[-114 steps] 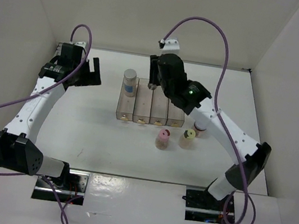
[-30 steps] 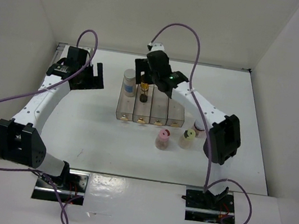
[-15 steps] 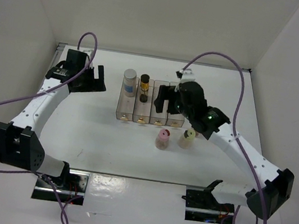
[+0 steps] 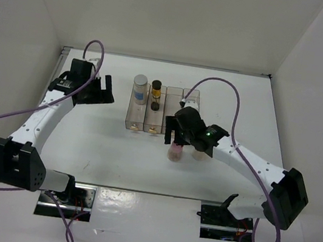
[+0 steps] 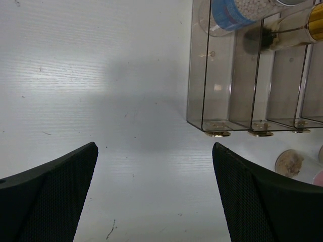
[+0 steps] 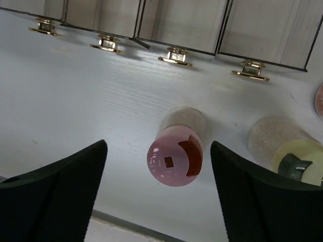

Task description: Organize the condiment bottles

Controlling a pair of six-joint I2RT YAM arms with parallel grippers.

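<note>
The pink-capped bottle stands upright on the table in front of the clear rack. My right gripper hovers over it, open, one finger on each side with a gap to the cap. In the top view this gripper partly covers the pink-capped bottle. The yellow-green-capped bottle stands just to its right. The silver-capped, blue-label bottle fills the rack's leftmost compartment, and the dark gold-banded bottle the second. My left gripper hangs open and empty left of the rack.
The rack's two right compartments hold nothing. A sliver of a reddish lid shows at the right edge of the right wrist view. White walls enclose the table on three sides. My right forearm stretches across the table's right half.
My right gripper left the dark bottle standing in the second compartment and swung forward and right, down to the pink-capped bottle. The left arm barely shifted.
</note>
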